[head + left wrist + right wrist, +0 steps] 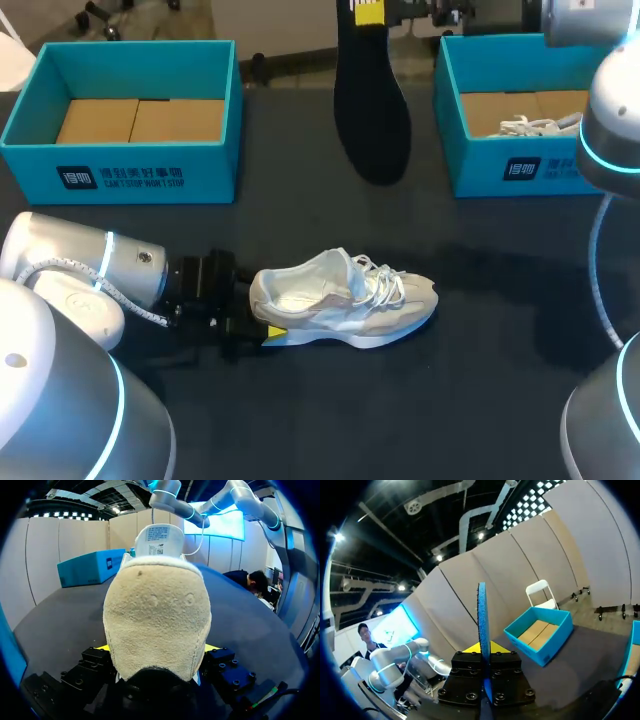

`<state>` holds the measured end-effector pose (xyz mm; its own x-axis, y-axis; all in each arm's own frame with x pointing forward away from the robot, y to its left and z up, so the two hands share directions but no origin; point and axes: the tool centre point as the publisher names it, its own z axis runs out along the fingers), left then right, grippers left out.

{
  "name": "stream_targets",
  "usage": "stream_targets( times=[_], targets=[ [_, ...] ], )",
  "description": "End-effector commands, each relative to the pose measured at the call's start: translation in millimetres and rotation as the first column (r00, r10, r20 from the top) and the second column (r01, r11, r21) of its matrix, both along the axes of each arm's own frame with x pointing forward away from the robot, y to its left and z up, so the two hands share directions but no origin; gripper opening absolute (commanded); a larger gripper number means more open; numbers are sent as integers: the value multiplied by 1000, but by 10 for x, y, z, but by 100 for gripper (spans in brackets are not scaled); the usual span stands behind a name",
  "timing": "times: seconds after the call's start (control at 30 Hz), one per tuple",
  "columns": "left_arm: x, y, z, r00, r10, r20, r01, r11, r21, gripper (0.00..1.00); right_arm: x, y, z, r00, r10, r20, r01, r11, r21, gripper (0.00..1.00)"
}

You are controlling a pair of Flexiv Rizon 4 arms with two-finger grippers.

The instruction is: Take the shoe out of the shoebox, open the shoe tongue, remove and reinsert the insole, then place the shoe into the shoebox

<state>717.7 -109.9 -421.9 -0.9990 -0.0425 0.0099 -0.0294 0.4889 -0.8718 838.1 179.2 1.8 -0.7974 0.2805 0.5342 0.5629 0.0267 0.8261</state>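
A white and beige shoe [345,300] stands upright on the dark table, toe toward the right. My left gripper [262,322] clasps its heel from both sides. In the left wrist view the suede heel [157,615] fills the space between the yellow tips of the left gripper [157,650]. My right gripper [370,10] is high above the table's far side, shut on the top end of a black insole [372,110] that hangs down from it. In the right wrist view the insole [482,625] stands edge-on between the closed fingers of the right gripper [484,652].
A teal shoebox [130,165] with a bare cardboard floor stands at the far left. A second teal shoebox [500,165] at the far right holds another white shoe [535,125]. Dark tabletop lies bare in front of and to the right of the shoe.
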Motion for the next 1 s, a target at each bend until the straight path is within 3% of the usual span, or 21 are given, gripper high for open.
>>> stream_targets(
  times=[0.03,0.3,0.47,0.7,1.0],
  targets=[
    [25,-6,-27,1000,0,0,0,1000,3,0,-24,13,-20,1000,-14,4,14,1000,11,0],
    [25,-6,-27,1000,0,0,0,1000,3,0,-24,13,-20,1000,-14,4,14,1000,11,0],
    [25,-6,-27,1000,0,0,0,1000,3,0,-135,-175,7,991,96,-96,-98,995,-15,0],
    [25,-6,-27,1000,0,0,0,1000,3,0,-367,-459,212,974,154,-166,-165,985,-54,0],
    [25,-6,-27,1000,0,0,0,1000,3,0,-620,-587,579,970,146,-197,-159,986,-55,0]
  ],
)
